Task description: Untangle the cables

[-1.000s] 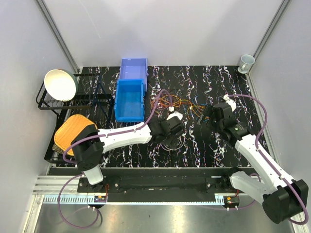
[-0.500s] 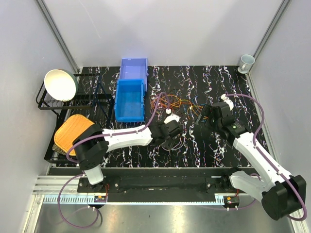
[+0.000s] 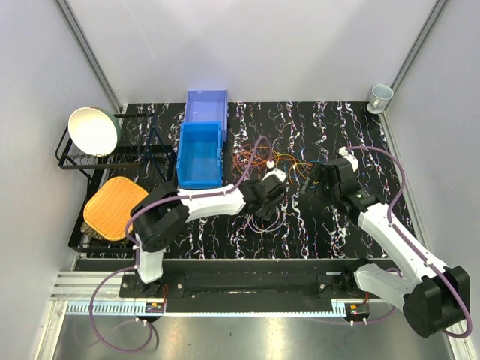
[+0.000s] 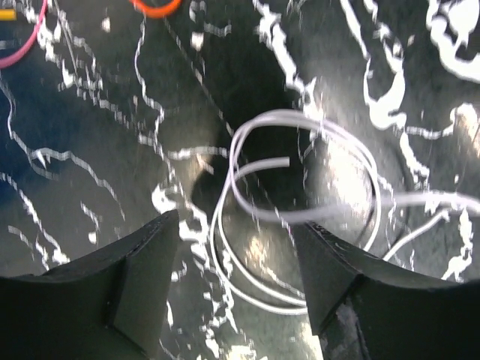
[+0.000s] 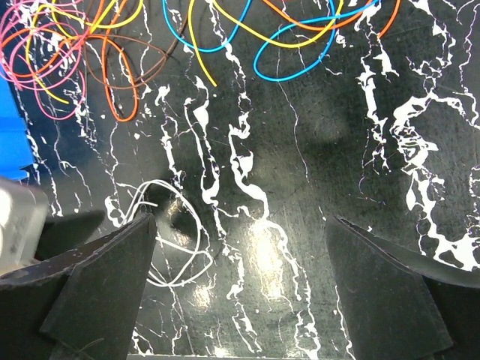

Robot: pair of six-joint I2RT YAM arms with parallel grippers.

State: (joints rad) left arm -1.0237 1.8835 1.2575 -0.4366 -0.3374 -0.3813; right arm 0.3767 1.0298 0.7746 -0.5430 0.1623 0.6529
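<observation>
Firstly, the cables [image 3: 262, 159]: thin wires in orange, yellow, pink, blue and brown. They lie in overlapping loops about the middle of the tabletop [image 3: 337, 127], toward its far edge and just beside the blue bin [image 3: 200, 154]. Condition: tangled; loops cross one another throughout the bunch.

White wire [image 4: 300, 217]: one loose coil, lying on its own toward the near edge, apart from the coloured bunch.

Left pincer [image 4: 236, 247]: fingers apart, standing low on either side of the white coil, not gripping it as far as the wrist view shows.

Right pincer [image 5: 241, 225]: fingers wide apart, nothing between them, hanging over bare tabletop between the bunch and the near edge, the white coil just beside one finger.

Progress, by judgement: early. At most one wire lies separated; the coloured wires are yet to be drawn out one by one.

Also present: lilac bin [image 3: 205, 105] at the far edge; cup [image 3: 380, 95] in the far right corner; bowl [image 3: 94, 130] at the left edge.
</observation>
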